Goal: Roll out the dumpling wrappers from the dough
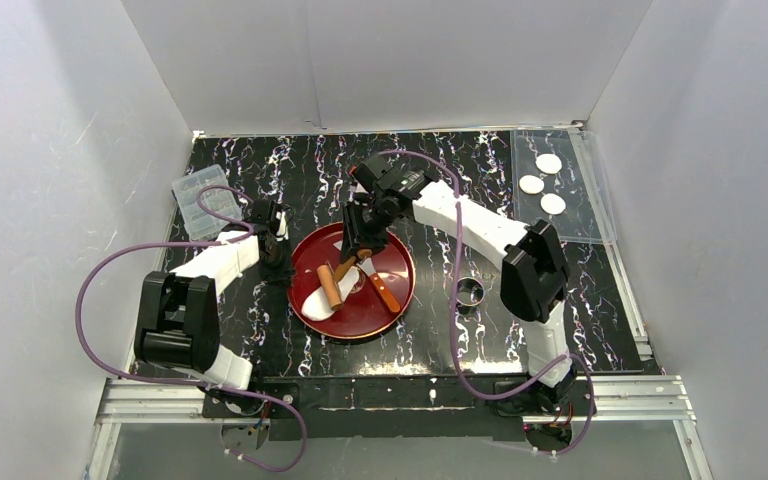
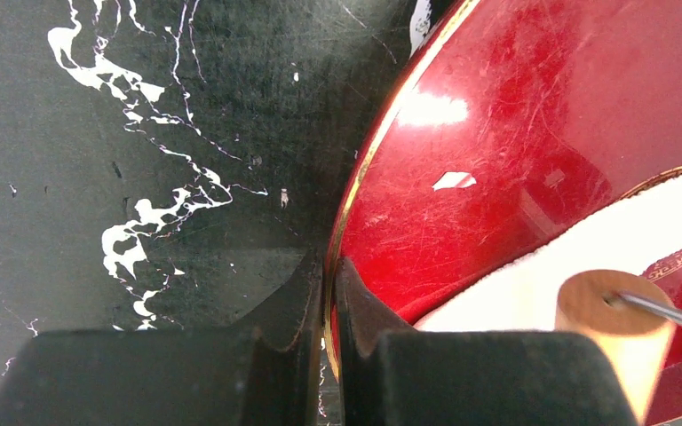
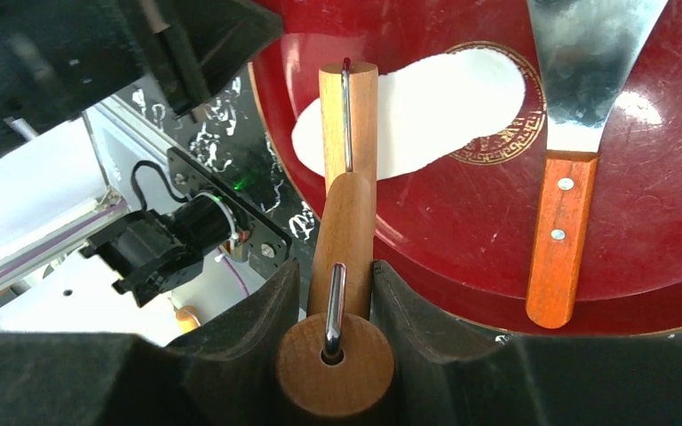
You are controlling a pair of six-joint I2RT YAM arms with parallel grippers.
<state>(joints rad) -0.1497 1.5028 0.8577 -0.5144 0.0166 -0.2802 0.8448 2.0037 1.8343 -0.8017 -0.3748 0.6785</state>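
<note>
The dough point(image 3: 426, 106) lies as a flattened, oblong white sheet on the left half of the red plate point(image 1: 357, 318). The plate sits at the middle of the black marbled worktop point(image 1: 260, 170). The right tool point(image 3: 336, 275) reaches over the plate, and its two dark fingers are clamped on the handle of a wooden roller point(image 3: 348, 115). The roller's far cylinder rests on the dough's left end, where the sheet narrows toward the plate's rim. A spatula point(image 3: 561, 231) with a steel blade and a riveted wooden handle lies on the plate just to the right of the roller. It is apart from the roller, and its blade points toward the far side. The left tool point(image 2: 329, 306) sits at the plate's left edge with its fingers drawn narrow and the gold-lined rim pinched between them. In the left wrist view, the dough and one round end of the roller show just inside that rim. The dumpling wrappers point(image 1: 531, 184) are three small round white discs on a clear sheet point(image 1: 580, 180) at the far right corner of the worktop. They lie near one another without touching and are well apart from the plate. A small metal ring point(image 1: 470, 293) stands on the worktop just right of the plate, beside the right arm. A clear plastic box point(image 1: 198, 205) lies at the far left, behind the left arm.
</note>
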